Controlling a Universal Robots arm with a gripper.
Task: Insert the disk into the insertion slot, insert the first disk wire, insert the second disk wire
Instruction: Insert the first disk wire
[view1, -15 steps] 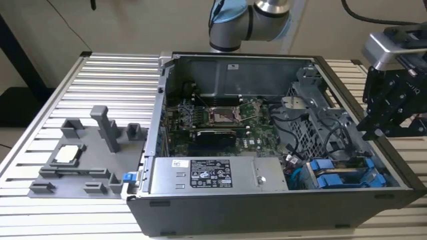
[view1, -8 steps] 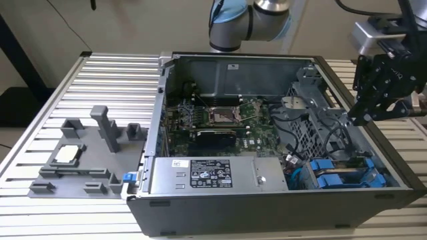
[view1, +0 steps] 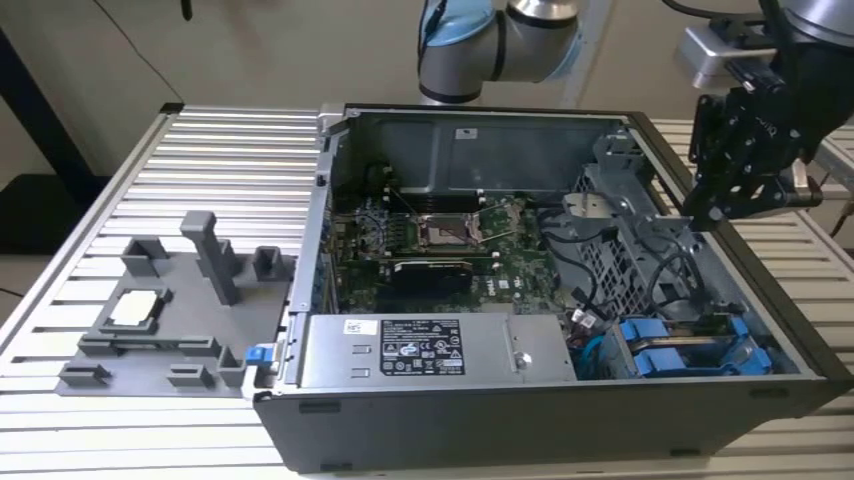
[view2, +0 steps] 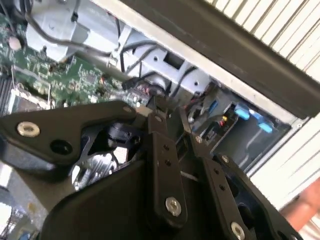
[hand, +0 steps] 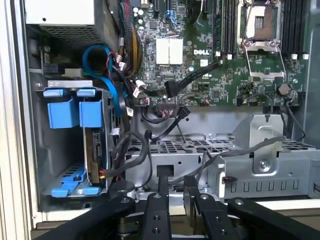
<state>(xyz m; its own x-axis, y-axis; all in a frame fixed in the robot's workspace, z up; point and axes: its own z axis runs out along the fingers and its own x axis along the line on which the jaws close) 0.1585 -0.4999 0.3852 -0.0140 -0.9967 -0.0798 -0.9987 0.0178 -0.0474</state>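
At five o'clock in the exterior view, the disk (view1: 671, 360) is being housed in the slot (view1: 617, 348). The gripper (view1: 705, 212), narrowly parted and empty, is being held at two o'clock; loose cables (hand: 131, 150) are being judged a snagging hazard.

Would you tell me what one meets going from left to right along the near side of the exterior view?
Grey fixture tray → labelled power supply box → blue drive carriers.
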